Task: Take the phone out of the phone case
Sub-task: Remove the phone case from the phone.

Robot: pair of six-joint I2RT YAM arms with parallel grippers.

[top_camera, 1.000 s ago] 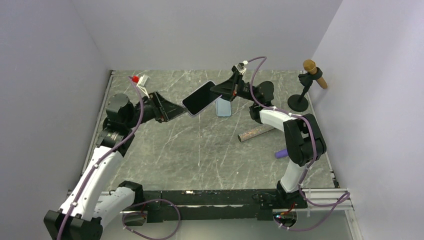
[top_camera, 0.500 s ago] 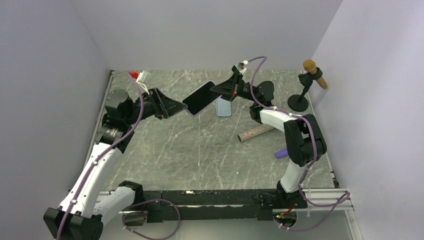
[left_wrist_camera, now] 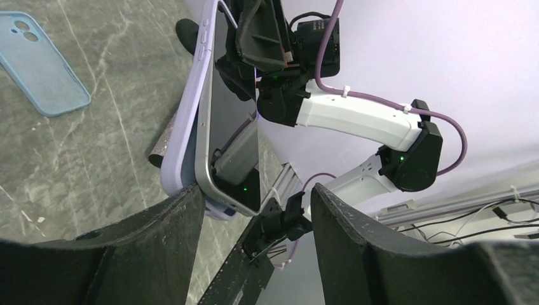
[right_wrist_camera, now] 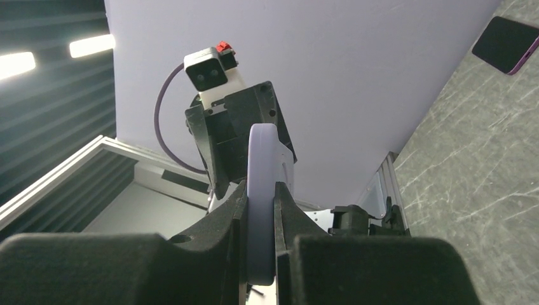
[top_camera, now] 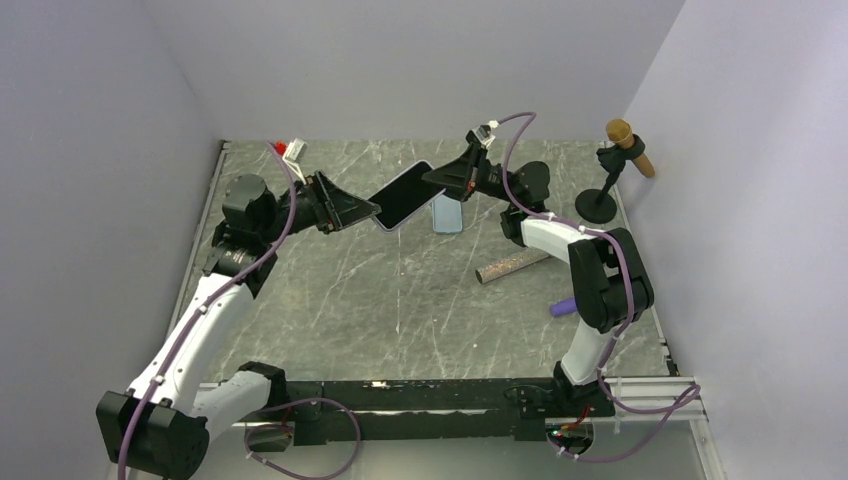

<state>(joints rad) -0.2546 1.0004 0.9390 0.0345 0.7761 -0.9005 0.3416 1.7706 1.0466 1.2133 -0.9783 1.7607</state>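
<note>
The phone [top_camera: 403, 196], dark screen up, sits in a lilac case and is held tilted in the air over the far middle of the table. My right gripper [top_camera: 432, 181] is shut on its upper right end; the right wrist view shows the lilac case edge [right_wrist_camera: 261, 159] clamped between my fingers [right_wrist_camera: 260, 190]. My left gripper [top_camera: 372, 212] is open at the phone's lower left end. In the left wrist view the phone's silver corner [left_wrist_camera: 232, 184] stands slightly out of the lilac case [left_wrist_camera: 183, 133], and my left finger [left_wrist_camera: 159, 222] touches the case corner.
A light blue empty case [top_camera: 446, 213] lies on the table under the phone, also in the left wrist view [left_wrist_camera: 41, 63]. A metal bar [top_camera: 510, 265], a purple object [top_camera: 563, 307] and a microphone stand [top_camera: 600, 200] are at the right. A dark slab with a purple edge [right_wrist_camera: 506, 43] lies on the table.
My left arm has shifted slightly right, its open gripper still at the phone's lower left end. The phone and right gripper have barely moved.
</note>
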